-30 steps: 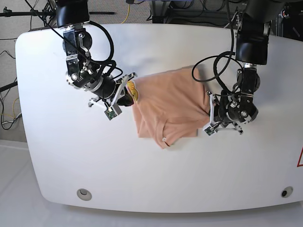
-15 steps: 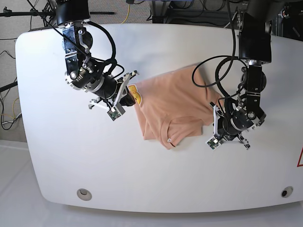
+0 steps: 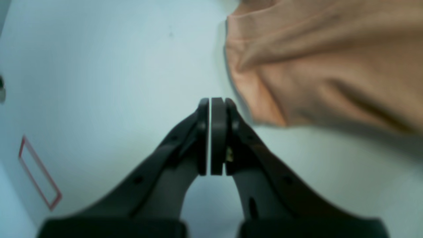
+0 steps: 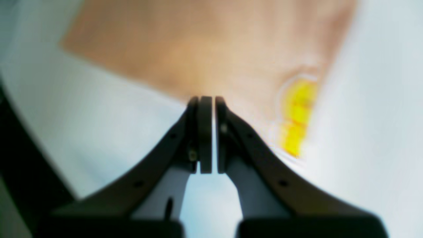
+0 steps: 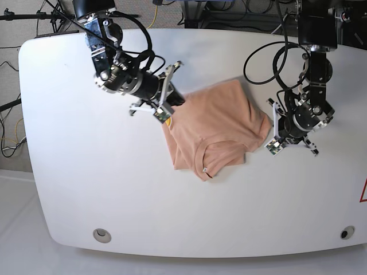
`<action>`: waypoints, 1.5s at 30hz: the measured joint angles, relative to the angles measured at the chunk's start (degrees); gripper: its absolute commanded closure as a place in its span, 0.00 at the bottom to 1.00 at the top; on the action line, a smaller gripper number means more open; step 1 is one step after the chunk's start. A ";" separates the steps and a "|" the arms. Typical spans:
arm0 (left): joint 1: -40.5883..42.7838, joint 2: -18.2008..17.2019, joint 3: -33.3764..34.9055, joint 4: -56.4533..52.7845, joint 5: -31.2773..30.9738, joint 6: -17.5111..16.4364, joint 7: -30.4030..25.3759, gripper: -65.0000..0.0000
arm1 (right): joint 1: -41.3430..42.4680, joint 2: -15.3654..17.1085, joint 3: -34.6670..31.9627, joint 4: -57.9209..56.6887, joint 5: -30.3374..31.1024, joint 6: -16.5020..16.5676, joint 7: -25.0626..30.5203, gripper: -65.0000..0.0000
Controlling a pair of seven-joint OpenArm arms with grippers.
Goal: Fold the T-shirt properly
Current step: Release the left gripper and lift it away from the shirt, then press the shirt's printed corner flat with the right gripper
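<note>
The T-shirt (image 5: 215, 129) lies partly folded near the middle of the white table (image 5: 69, 172), a little right of centre in the base view. Its long axis runs on a slant, from the collar at the lower middle of the frame up toward the upper right. The collar opening points to the bottom edge. A yellow print (image 4: 297, 115) sits at the shirt's left edge, seen clearly only from the right wrist.

The right gripper (image 5: 175, 100) is at the shirt's upper-left edge, jaws pressed together with nothing between them; whether it touches the cloth cannot be told. The left gripper (image 5: 274, 127) is just beside the shirt's right edge, also closed and empty, with bare table under its tips.

Open table spreads widely to the left and below the shirt, with less room on the right. A red outline (image 3: 39, 172) marks the table near its right edge. Cables and stands crowd the top of the frame beyond the table.
</note>
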 measured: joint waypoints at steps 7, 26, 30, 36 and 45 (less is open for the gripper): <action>5.14 -2.12 -6.71 3.72 0.07 0.00 0.37 1.00 | 1.11 -1.09 -5.51 -0.07 0.39 0.61 0.11 0.98; 12.02 -4.11 -20.61 4.04 0.26 -0.13 0.33 1.00 | 12.87 -4.02 -15.08 -21.46 0.72 0.66 1.33 0.98; 12.55 -4.11 -22.88 4.07 0.07 -0.15 0.33 1.00 | 14.95 -5.11 -15.08 -24.92 0.39 0.61 4.33 0.98; 14.27 -4.20 -23.50 4.07 0.44 -0.13 0.37 1.00 | 17.68 -6.38 -15.10 -29.35 1.05 0.83 6.51 0.98; 14.84 -3.76 -23.30 4.04 0.13 -0.17 0.37 1.00 | 22.08 -8.94 -15.23 -34.36 0.24 0.61 6.29 0.98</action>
